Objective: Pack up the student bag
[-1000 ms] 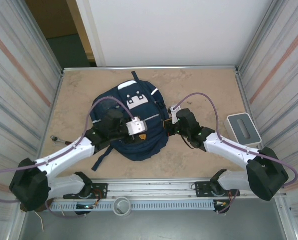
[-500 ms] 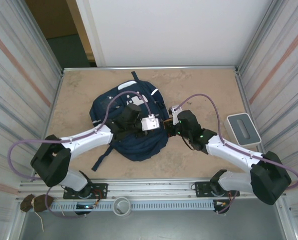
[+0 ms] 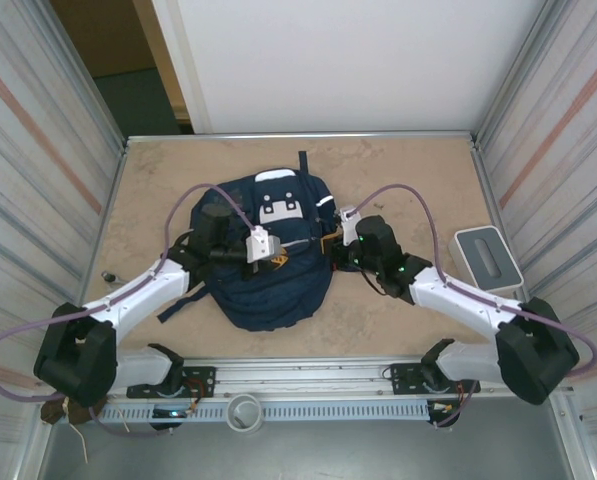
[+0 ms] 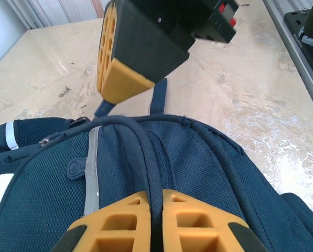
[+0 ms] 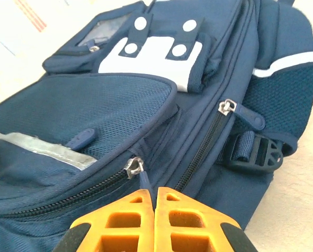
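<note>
Left wrist view has the left fingers point(image 4: 119, 226) at the bottom edge, cut off by the frame. They are pressed together on a dark rounded cord point(image 4: 146, 152) that runs over the top of the student bag point(image 4: 208, 178). Whether that cord is piping or a thin handle is hard to tell.

Right wrist view shows the right fingers point(image 5: 122, 223) closed with no gap, pinching the blue fabric pull point(image 5: 144, 182) of a zip slider point(image 5: 135, 167) on the bag's front. The pull's lower end is hidden between the pads.

From above, the navy bag lies face up in the middle of the bench point(image 3: 418, 180), its white patch point(image 3: 278, 207) toward the far wall. The left arm point(image 3: 148, 290) lies across the bag's left side and hides part of it, while the right fingers meet its right edge. A grey-white box point(image 3: 489, 256) sits by the right wall, well apart from the bag. A small dark object point(image 3: 108, 275) near the left edge is too small to identify.
</note>
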You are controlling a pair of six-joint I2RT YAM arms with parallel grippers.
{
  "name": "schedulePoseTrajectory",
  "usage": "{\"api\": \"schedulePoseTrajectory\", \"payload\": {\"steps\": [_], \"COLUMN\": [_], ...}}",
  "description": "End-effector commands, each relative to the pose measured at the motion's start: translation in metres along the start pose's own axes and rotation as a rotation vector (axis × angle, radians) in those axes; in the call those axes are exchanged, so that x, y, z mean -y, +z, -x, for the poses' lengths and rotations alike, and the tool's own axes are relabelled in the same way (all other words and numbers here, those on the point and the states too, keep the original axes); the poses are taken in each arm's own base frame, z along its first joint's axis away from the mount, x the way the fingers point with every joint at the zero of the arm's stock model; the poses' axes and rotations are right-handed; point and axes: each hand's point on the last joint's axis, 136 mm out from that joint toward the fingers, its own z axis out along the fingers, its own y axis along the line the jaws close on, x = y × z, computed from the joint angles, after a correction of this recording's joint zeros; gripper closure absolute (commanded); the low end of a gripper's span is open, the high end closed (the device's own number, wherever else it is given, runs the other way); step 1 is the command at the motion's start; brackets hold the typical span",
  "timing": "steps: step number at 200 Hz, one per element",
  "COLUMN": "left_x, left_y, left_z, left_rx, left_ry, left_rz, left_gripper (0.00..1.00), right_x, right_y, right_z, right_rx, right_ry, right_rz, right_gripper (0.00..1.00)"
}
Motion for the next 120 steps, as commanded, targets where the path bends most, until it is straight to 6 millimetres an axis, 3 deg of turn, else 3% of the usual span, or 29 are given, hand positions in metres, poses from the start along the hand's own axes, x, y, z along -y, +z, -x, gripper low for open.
{"api": "schedulePoseTrajectory", "payload": {"steps": [1,41,59,93,120], "left_x": [0.027,0.025,0.024,0.022,0.021], "left_y": [-0.012,-0.008,-0.005,-0.001,0.000], "left_z": [0.049,0.047,0.041,0.032,0.032], "left_rx": [0.212,0.198,0.181,0.144,0.144], "left_ry": [0.109,0.105,0.104,0.104,0.100], "left_rz": [-0.156,-0.178,-0.176,-0.172,-0.180], "left_gripper": [0.95,0.95,0.95,0.95,0.95], "right_x": [0.059,0.079,0.071,0.039,0.070], "right_y": [0.015,0.020,0.016,0.007,0.007], "right_z": [0.001,0.002,0.007,0.003,0.009], "right_rx": [-0.017,-0.037,-0.022,-0.081,-0.098], "right_ry": [0.056,0.072,0.069,0.063,0.294], "right_rz": [-0.245,-0.305,-0.234,0.032,0.036], "right_gripper": [1.00,1.00,0.99,0.73,0.57]}}
